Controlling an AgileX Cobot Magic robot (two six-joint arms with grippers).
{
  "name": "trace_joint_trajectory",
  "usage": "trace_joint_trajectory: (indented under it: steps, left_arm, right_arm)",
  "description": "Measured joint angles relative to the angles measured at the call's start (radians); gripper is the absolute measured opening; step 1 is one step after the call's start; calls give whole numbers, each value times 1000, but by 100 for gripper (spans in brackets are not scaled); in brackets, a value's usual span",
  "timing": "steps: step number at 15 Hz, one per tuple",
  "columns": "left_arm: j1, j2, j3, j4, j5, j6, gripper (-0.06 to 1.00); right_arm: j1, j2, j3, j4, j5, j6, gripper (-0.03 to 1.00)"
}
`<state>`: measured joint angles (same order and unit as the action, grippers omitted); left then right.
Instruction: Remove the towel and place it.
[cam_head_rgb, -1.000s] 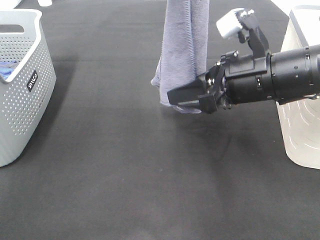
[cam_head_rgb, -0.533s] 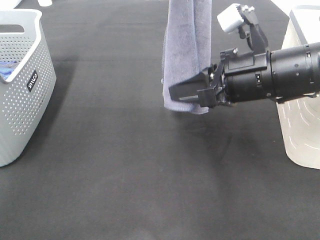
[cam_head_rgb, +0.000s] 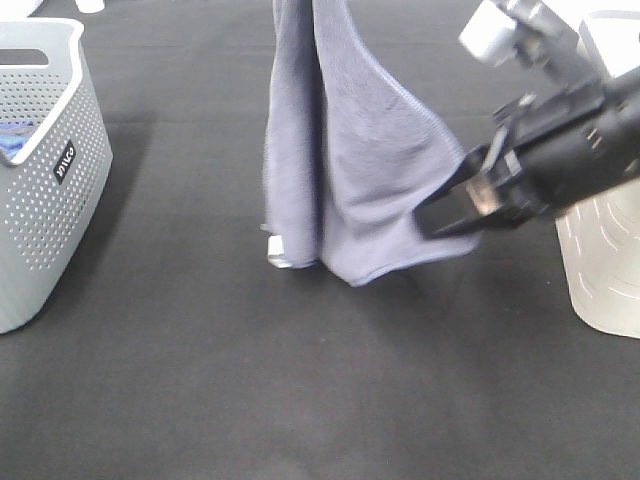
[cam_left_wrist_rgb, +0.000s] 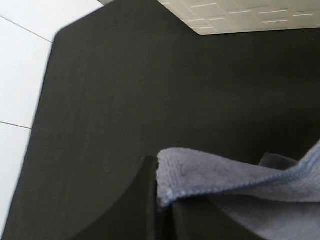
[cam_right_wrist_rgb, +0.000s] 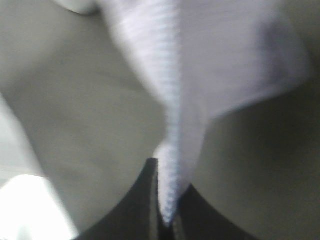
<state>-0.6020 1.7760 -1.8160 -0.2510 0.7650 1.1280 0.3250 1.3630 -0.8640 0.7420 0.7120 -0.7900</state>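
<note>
Over the black mat (cam_head_rgb: 250, 390), the soft grey-lavender towel (cam_head_rgb: 350, 170) is held hanging in folds, white tag (cam_head_rgb: 275, 247) at the lower left, pinched by left gripper (cam_left_wrist_rgb: 164, 215) and right gripper (cam_head_rgb: 432, 222).

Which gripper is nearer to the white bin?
Right. The right gripper, shut on the towel's lower corner, sits just beside the white bin. The left gripper pinches the towel's top edge, above the high view's frame, farther toward the middle.
</note>
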Motion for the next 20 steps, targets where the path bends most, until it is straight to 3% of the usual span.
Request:
trace_joint_trajectory:
  steps: [2,4,5,6,9,16,18,20]
  left_arm:
    - [0,-1,0,17,25,-43,0]
    - [3,0,0,63,0,-128,0]
    - [3,0,0,63,0,-128,0]
    - [3,28,0,106,-84,-191,0]
    - [8,111,0,147,-285,-210,0]
    - [160,286,0,155,-841,-373,0]
    - [183,314,0,155,-925,-374,0]
    - [198,335,0,155,-924,-370,0]
  right_arm:
    - [0,-4,-112,-337,25,230,0]
    - [0,-3,-233,-621,89,341,0]
    - [0,-3,-233,-621,89,341,0]
    - [0,33,-326,-710,92,349,0]
    - [0,157,-486,-777,57,349,0]
    - [0,488,-815,-951,-209,349,0]
    - [0,561,-916,-961,-243,349,0]
    - [0,608,-957,-962,-253,352,0]
